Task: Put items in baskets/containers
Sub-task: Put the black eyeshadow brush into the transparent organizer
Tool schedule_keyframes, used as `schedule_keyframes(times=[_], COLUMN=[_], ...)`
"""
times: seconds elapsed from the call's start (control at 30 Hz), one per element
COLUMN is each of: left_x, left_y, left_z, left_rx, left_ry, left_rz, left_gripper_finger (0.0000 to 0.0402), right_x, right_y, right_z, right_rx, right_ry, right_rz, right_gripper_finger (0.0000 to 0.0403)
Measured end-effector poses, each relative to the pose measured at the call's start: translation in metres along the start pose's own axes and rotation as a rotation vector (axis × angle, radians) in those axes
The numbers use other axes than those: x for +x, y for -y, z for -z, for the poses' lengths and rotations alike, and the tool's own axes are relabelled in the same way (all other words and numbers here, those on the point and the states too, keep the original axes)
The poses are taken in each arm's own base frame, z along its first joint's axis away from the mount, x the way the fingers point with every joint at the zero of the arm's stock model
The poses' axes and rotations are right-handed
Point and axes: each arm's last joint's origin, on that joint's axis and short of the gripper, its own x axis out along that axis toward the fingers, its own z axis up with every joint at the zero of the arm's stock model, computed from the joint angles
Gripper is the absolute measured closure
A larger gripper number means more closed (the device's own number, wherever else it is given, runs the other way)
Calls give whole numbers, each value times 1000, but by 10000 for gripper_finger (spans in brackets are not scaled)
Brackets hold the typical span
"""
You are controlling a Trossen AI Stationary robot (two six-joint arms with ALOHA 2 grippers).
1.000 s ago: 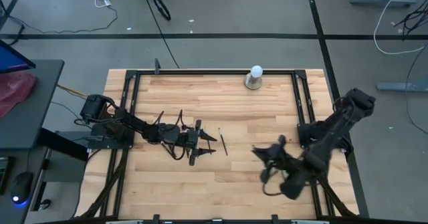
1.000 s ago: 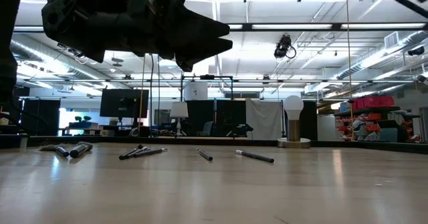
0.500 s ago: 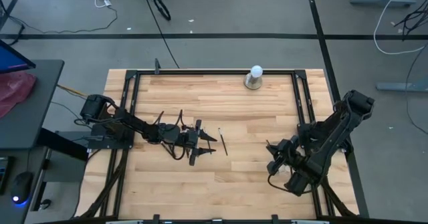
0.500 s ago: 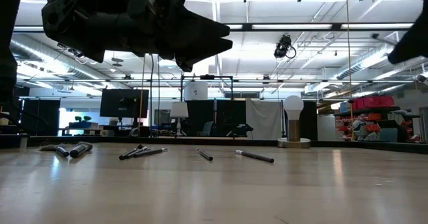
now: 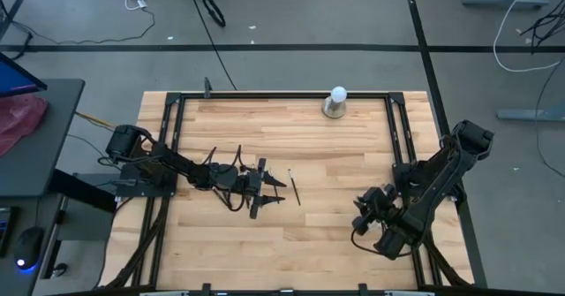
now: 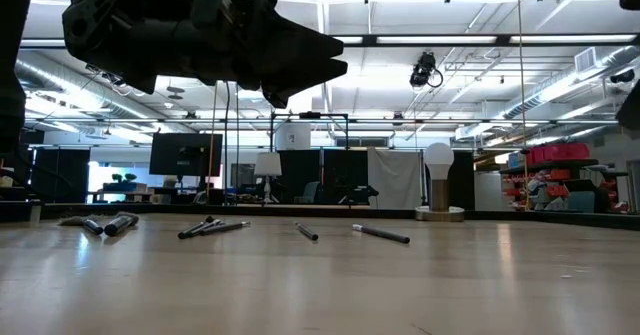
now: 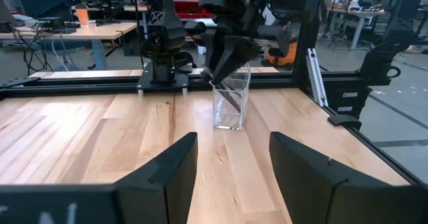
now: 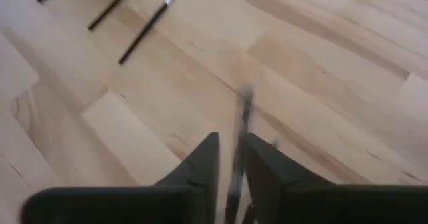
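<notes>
The right arm is what moves. A second ago its right gripper (image 5: 366,216) reaches out over the table toward the middle, blurred in the high view; now it is drawn back close to the table's right-hand frame, with the arm folded tighter beside it. In the low view the dark shape of this arm at the upper right edge shrinks to a sliver and is now almost out of the picture. The gripper seems to be opening to let a thin brush (image 8: 241,147) go into the clear container, though that view is blurred.
</notes>
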Motion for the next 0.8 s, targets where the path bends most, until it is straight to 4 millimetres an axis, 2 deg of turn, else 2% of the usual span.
schedule_keyframes(times=[0.13,0.23,0.37,0.5,0.63,0.8], left_x=[0,0,0,0,0,-1], left_y=[0,0,0,0,0,-2], left_z=[0,0,0,0,1,8], left_rx=[0,0,0,0,2,10], left_ry=[0,0,0,0,-12,-101], left_rz=[0,0,0,0,0,-38], left_gripper_finger=[209,209,209,209,209,209], right_x=[-2,-13,-33,-38,-20,35], right_y=[2,0,-9,-27,-46,-58], right_z=[-1,-9,-29,-50,-67,-92], right_rx=[-5,15,41,19,-42,-79], right_ry=[-57,-101,-94,68,254,222], right_rz=[20,7,-68,-180,-231,-243], right_gripper_finger=[266,242,235,234,234,228])
